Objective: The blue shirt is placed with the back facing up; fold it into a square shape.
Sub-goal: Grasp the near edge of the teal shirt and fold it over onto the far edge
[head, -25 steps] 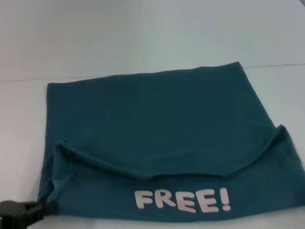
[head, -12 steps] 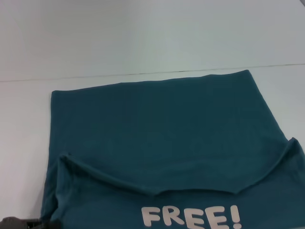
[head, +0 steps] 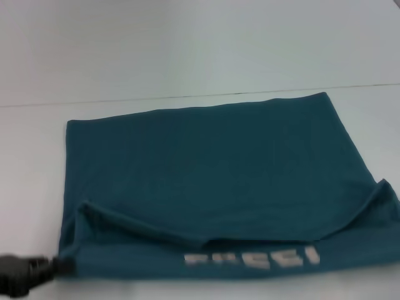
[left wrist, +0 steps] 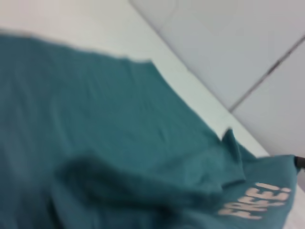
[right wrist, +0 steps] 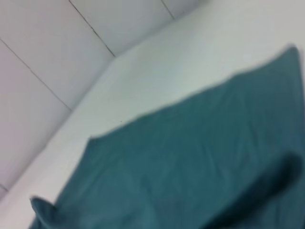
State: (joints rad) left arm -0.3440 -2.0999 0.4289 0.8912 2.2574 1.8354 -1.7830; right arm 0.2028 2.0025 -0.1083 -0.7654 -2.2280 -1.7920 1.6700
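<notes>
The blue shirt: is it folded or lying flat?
Partly folded. The blue shirt has its near edge doubled over, showing the white lettering. The left tool sits at its near left corner.

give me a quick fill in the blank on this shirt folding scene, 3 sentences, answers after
1. The blue shirt lies on a ____ table.
2. The white lettering shows near the shirt's ____ edge in the head view.
3. The left tool is at the shirt's near ____ corner.

Missing words: white; near; left
</notes>
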